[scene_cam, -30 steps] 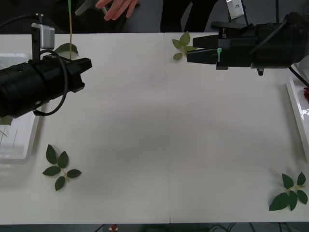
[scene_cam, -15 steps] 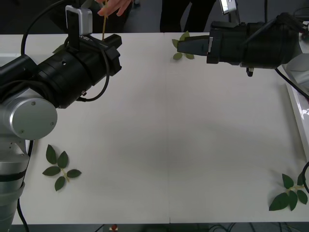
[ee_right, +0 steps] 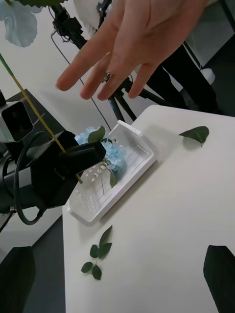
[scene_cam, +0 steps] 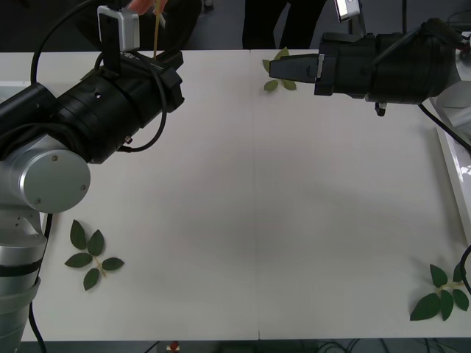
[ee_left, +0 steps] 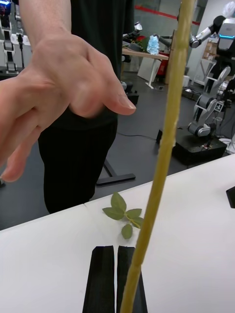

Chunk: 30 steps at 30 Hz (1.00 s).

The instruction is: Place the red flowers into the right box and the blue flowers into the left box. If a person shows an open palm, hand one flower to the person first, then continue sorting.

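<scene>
My left gripper (scene_cam: 166, 65) is at the table's far left edge, shut on the thin yellow-green stem (ee_left: 165, 146) of a blue flower. The stem stands upright, and its pale bloom (ee_right: 17, 19) is above the gripper. A person's open hand (ee_right: 132, 39) hovers just beyond the stem with its fingers spread. The hand (ee_left: 63, 93) is close beside the stem, apart from it. More blue flowers (ee_right: 105, 150) lie in the left box (ee_right: 98, 195). My right gripper (scene_cam: 274, 70) is open and empty, raised at the far right. The right box (scene_cam: 452, 176) shows only its rim. The red flowers are out of view.
Loose green leaf sprigs lie at the near left (scene_cam: 92, 254), the near right (scene_cam: 441, 294) and the far edge by my right gripper (scene_cam: 278, 68). One leaf (ee_right: 196, 133) lies near the left box. The person stands behind the table's far edge.
Over the last second my left arm swung up and toward the far edge, carrying the stem to the person's hand. The right gripper shifted a little left. Little has moved in the last half second.
</scene>
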{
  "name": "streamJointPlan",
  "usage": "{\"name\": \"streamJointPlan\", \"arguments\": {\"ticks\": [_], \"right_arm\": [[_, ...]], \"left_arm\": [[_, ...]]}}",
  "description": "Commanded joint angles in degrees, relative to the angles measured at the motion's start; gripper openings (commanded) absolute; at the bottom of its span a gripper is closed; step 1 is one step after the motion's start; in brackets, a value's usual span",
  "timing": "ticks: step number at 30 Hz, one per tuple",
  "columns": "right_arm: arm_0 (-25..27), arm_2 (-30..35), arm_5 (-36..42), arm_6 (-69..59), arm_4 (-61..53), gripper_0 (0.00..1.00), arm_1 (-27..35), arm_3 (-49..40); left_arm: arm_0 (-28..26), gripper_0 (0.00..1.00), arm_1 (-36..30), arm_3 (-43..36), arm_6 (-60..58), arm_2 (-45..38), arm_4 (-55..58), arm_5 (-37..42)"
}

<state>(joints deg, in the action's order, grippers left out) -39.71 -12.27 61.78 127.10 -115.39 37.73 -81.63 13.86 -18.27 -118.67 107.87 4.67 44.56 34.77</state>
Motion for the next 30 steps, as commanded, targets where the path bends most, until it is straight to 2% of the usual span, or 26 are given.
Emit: {"name": "streamJointPlan", "arguments": {"ticks": [1, 22, 30], "right_arm": [[-0.1, 0.1, -0.1, -1.0, 0.0, 1.00, 0.1, -2.0], [-0.1, 0.1, -0.1, -0.9, 0.0, 1.00, 0.1, -2.0], [-0.1, 0.1, -0.1, -0.7, 0.0, 1.00, 0.1, -2.0]], "left_arm": [[2.4, 0.00, -0.4, -1.2, -0.6, -0.9, -2.6, -0.6], [13.5, 0.00, 0.3, 12.2, -0.8, -1.1, -4.8, -0.6], [16.1, 0.00, 0.3, 15.1, -1.2, -1.6, -5.1, -0.6]]}}
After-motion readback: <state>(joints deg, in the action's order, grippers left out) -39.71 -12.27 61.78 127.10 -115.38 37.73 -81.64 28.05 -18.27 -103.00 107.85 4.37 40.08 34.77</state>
